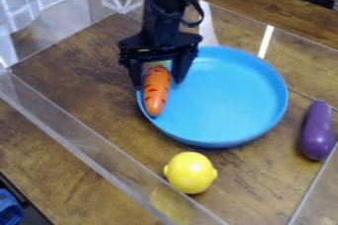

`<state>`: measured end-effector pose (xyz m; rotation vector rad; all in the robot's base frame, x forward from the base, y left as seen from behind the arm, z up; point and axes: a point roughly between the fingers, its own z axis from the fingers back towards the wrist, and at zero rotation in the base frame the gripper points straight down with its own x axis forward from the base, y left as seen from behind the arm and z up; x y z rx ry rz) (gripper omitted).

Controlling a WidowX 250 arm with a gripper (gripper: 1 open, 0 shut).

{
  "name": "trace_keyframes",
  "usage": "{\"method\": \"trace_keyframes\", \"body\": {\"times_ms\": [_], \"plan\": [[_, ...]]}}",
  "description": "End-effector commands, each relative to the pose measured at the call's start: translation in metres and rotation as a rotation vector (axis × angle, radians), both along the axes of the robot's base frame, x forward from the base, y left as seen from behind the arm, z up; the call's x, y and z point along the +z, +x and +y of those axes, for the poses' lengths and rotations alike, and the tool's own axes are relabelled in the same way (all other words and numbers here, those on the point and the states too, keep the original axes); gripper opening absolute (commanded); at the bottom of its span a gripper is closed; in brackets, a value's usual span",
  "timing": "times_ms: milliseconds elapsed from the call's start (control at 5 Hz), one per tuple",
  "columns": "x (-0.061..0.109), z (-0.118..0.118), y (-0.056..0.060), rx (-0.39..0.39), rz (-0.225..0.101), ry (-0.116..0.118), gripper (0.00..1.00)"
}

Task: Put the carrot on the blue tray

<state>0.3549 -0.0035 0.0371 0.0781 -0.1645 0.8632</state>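
Carrot at the blue tray's left rim

The carrot [156, 92] lies along the left inner edge of the blue tray [236, 96], the pincer [157, 65] spread wide around its leafy end, apparently gripping nothing. Release seems in hand; next, lift straight up without nudging it. Farther right sits the eggplant [317, 130].

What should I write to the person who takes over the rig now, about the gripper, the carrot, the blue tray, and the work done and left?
Gripper: open, just above the leafy end of the carrot, fingers on both sides of it.
Carrot: at the left edge of the picture's blue tray, orange end toward the camera.
Done: the carrot is at the tray and let go, as far as one view shows.
Left: check that it lies fully inside the rim, which I cannot tell, then lift the gripper away.
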Motion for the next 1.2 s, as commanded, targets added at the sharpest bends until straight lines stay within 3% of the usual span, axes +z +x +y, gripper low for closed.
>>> {"method": "trace_keyframes", "body": {"times_ms": [0,200,1000], "plan": [[-0.002,-0.013,0.002,-0.040,-0.029,0.010,1.00],[-0.011,-0.022,0.001,-0.057,-0.028,0.010,1.00],[-0.027,-0.008,0.008,-0.217,-0.025,0.023,1.00]]}}
